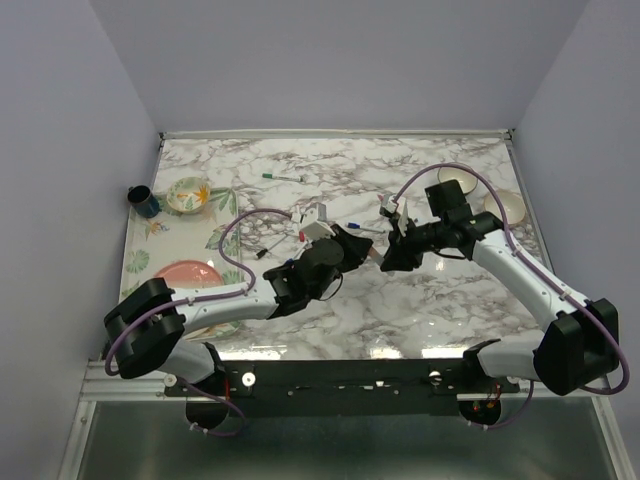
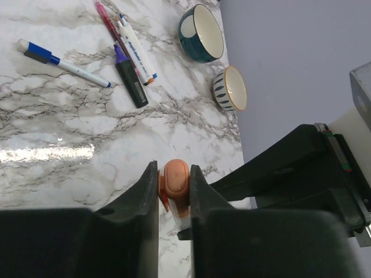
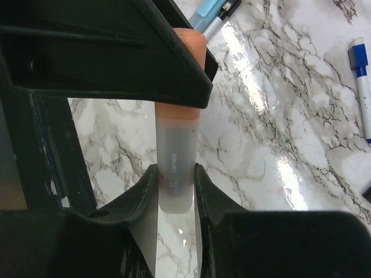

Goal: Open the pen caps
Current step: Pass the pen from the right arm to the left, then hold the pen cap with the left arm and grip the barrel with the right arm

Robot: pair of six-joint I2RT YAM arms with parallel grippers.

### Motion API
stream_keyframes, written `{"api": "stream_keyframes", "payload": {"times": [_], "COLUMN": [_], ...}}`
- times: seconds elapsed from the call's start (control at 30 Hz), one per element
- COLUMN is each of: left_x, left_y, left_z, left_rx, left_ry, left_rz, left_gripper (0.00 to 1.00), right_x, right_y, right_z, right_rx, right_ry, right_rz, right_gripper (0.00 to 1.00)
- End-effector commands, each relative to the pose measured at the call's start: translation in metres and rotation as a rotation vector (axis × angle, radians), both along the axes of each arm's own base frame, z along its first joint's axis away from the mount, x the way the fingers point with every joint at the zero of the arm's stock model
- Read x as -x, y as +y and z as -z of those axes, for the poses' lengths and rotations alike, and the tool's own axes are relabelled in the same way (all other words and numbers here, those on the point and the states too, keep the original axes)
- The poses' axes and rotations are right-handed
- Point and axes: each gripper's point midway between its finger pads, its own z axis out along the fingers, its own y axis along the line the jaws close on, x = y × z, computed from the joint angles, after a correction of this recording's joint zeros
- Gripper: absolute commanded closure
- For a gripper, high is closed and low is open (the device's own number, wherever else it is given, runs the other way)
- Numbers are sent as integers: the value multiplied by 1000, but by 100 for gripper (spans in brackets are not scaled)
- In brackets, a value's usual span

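Note:
Both grippers meet above the middle of the table on one pen. My left gripper has its jaws pressed against both sides of the orange pen cap, whose rounded end faces the left wrist camera. My right gripper is shut on the same pen's translucent grey body. A band of the orange cap shows just under the left gripper's black finger. From above, the left gripper and right gripper point at each other, and a bit of the pen shows between them.
Loose pens lie on the marble: a blue-capped one, a black marker, a white pen, a green one. A teal bowl and a striped bowl stand at the right. At the left are a mug, a floral bowl and a pink plate.

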Motion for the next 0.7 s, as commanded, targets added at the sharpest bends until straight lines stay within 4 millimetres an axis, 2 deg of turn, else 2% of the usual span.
{"api": "stream_keyframes", "payload": {"times": [0.0, 0.03, 0.13, 0.17, 0.23, 0.27, 0.3, 0.47, 0.5, 0.57, 0.67], "left_x": [-4, -3, 3, 4, 14, 16, 18, 33, 35, 38, 37], "left_y": [-5, -6, -10, -12, -18, -20, -19, -25, -23, -21, -17], "left_z": [-2, -3, -13, -25, -31, -40, -39, -59, -57, -68, -68], "left_rx": [-28, -34, -14, -4, -1, 2, -6, 15, -3, 13, -15], "left_ry": [-25, -38, -88, -153, -213, -270, -296, -461, -489, -559, -596], "left_rz": [-11, 1, 58, 86, 193, 229, 255, 393, 408, 434, 443], "left_gripper": [95, 99, 100, 100, 100, 100, 100, 100, 100, 100, 100], "right_x": [4, 6, 11, 12, 18, 20, 23, 34, 39, 45, 56], "right_y": [2, 3, 6, 6, 8, 9, 10, 18, 18, 22, 24], "right_z": [-1, -3, -6, -8, -14, -16, -17, -24, -22, -32, -37], "right_rx": [-18, -24, -46, -52, -86, -103, -114, -184, -192, -242, -278], "right_ry": [-20, -20, -12, -12, 4, 10, 20, 88, 113, 139, 184], "right_rz": [-26, -36, -61, -66, -88, -98, -108, -156, -176, -216, -266], "right_gripper": [98, 96, 79, 54, 31, 12, 0, 0, 0, 0, 0]}}
